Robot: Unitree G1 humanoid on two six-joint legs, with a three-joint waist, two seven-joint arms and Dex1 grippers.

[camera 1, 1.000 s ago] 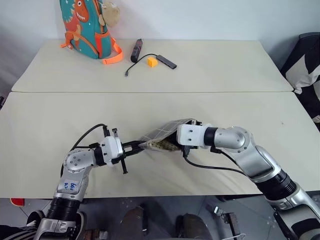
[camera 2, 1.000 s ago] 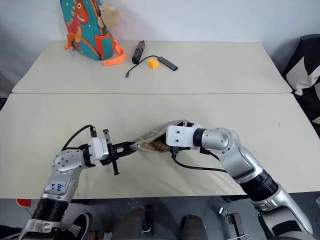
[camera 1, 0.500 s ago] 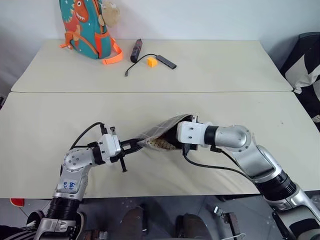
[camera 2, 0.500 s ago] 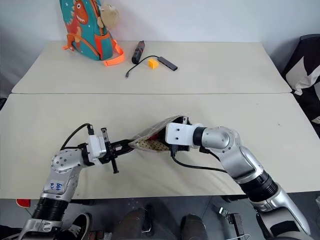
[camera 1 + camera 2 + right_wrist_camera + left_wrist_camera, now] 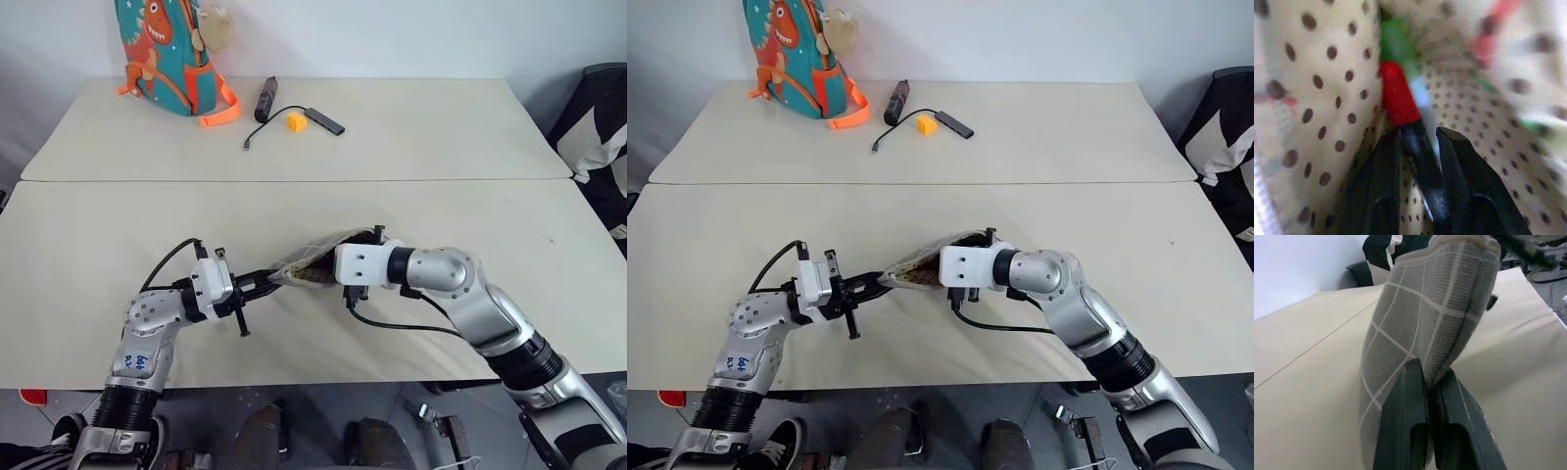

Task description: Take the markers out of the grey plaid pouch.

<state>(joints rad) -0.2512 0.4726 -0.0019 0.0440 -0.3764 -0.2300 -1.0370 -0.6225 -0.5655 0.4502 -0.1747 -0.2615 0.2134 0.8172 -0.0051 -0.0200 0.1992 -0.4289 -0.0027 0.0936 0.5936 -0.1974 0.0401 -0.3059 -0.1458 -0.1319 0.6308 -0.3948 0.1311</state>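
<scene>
The grey plaid pouch (image 5: 312, 260) hangs just above the near table, stretched between my two grippers. My left gripper (image 5: 273, 282) is shut on the pouch's end, and the fabric (image 5: 1425, 318) is pinched between its fingers (image 5: 1409, 396). My right gripper (image 5: 1418, 139) is pushed into the pouch's open mouth from the right, so its fingers are hidden in the eye views. Against the dotted lining, its fingers sit part open on either side of the black shaft of the red and black marker (image 5: 1397, 95). A green marker (image 5: 1393, 41) lies just beyond it.
On the far table stand a teal and orange dinosaur backpack (image 5: 162, 49), a dark stick (image 5: 267, 98), a yellow block (image 5: 295, 121) and a flat black bar with a cable (image 5: 323, 119). A black and white chair (image 5: 600, 117) is at the right.
My right gripper has pushed further left into the pouch and its fingers have closed in on the marker. The pouch's mouth has flattened and dropped. The left gripper has held still.
</scene>
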